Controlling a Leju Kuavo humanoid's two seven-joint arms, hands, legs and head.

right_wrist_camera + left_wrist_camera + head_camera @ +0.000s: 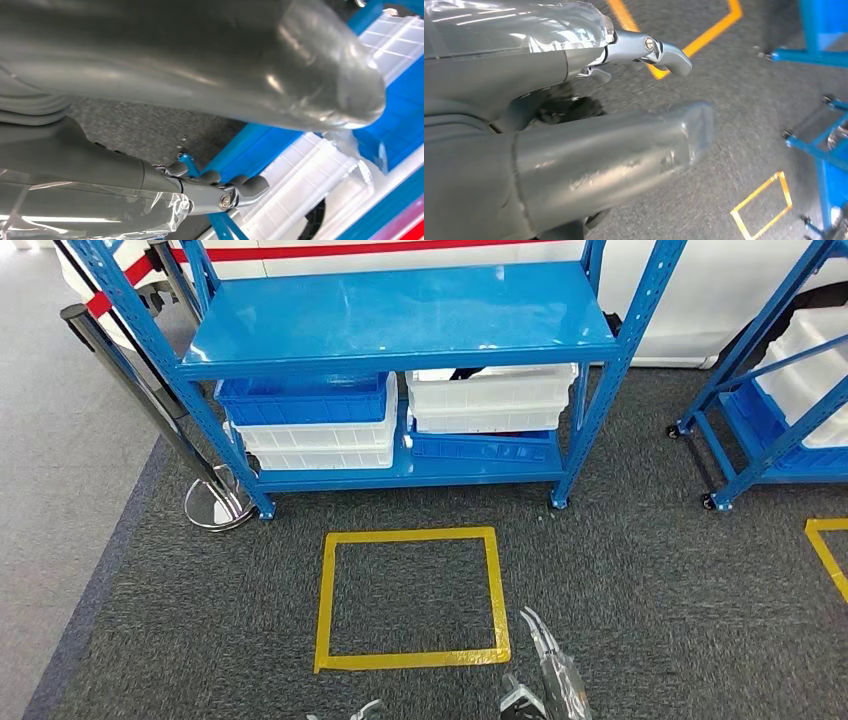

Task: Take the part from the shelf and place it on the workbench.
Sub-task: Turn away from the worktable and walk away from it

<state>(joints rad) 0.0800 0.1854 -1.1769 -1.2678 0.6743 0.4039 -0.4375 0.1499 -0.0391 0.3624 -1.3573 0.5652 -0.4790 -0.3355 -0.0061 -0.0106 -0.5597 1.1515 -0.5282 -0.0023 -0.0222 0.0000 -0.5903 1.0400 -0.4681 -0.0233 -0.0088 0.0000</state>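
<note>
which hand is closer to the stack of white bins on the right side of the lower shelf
Right. The right hand is raised by the yellow floor square's near right corner, below the white bins. The left hand sits lower, at the frame's bottom edge.

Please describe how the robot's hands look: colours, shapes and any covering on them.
The left hand has a thick grey thumb with a rounded tip, a smooth grey cover and a silver metal finger with a screw at its joint. Clear plastic film wraps parts of it. The right hand looks the same: grey thumb, dark grey fingers, crinkled clear film. In the head view its fingers look silver.

Blue shelf (400, 315) holds blue and white bins (490, 395); yellow tape square (410, 597) on seemingly dark grey speckled carpet (620, 580).
</note>
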